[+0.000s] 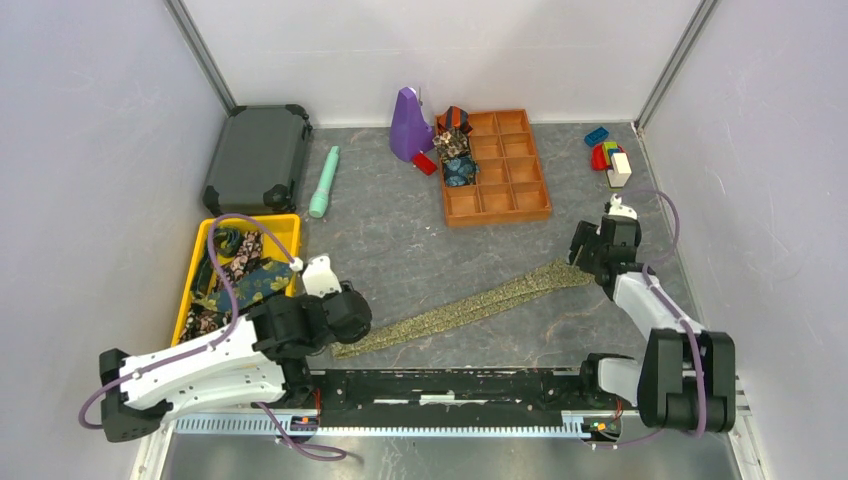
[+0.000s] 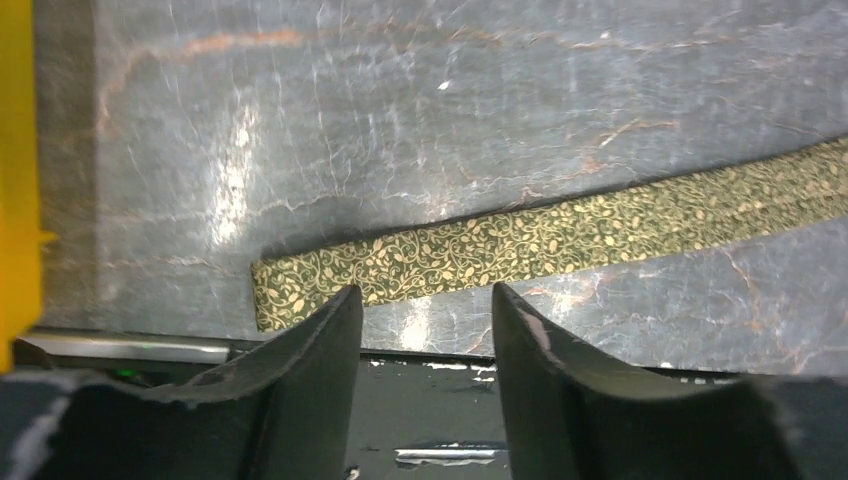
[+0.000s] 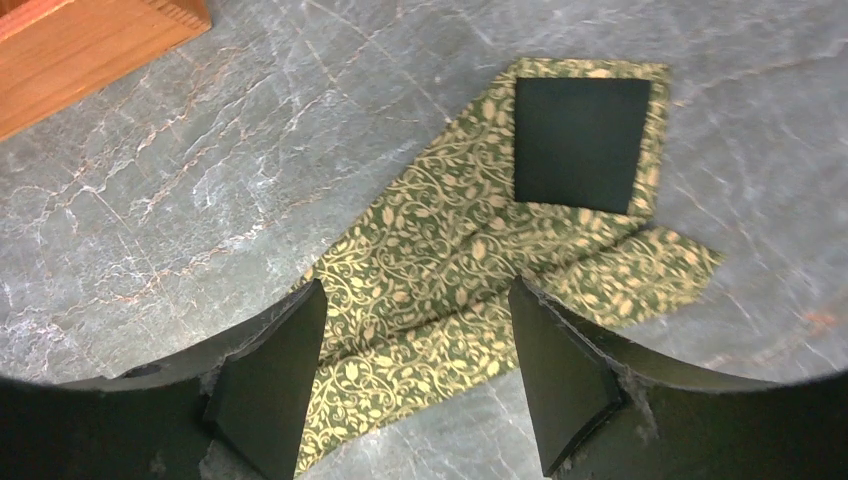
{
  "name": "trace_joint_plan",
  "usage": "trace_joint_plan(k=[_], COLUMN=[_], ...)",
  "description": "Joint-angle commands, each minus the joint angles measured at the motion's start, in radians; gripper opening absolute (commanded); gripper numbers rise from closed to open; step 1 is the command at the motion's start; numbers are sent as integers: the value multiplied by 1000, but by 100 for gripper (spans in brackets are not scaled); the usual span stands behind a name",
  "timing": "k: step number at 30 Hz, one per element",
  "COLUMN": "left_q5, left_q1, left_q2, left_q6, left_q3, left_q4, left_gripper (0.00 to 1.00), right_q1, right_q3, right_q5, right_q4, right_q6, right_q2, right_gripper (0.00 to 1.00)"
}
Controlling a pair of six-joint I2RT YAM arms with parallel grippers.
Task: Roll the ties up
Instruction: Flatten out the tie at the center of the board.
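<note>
Though flat, tie (image 1: 478,304) beneath parted jaws

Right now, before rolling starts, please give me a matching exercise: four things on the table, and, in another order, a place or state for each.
1 olive tie
2 teal cylinder
3 wooden tray
4 yellow bin

A holds loose ties
B lies flat, unrolled
C beside dark suitcase
D holds rolled ties

Pairs: 1-B, 2-C, 3-D, 4-A
</note>
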Motion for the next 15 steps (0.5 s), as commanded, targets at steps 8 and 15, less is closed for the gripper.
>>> trace_joint_plan(k=[8,15], left_q5=[-131,-108], left_q1=[-4,-4], left_q2=[-13,-125], left_q6=[508,594], left_q3=[274,201], left_q4=[-85,12], left_gripper=[73,74], right_q1=[4,-23], right_q3=[-75,-97], right_q5=[267,276], right_q4=[-195,-163], right_q6=[211,271], right_q2=[-240,-174], right_gripper=[78,72])
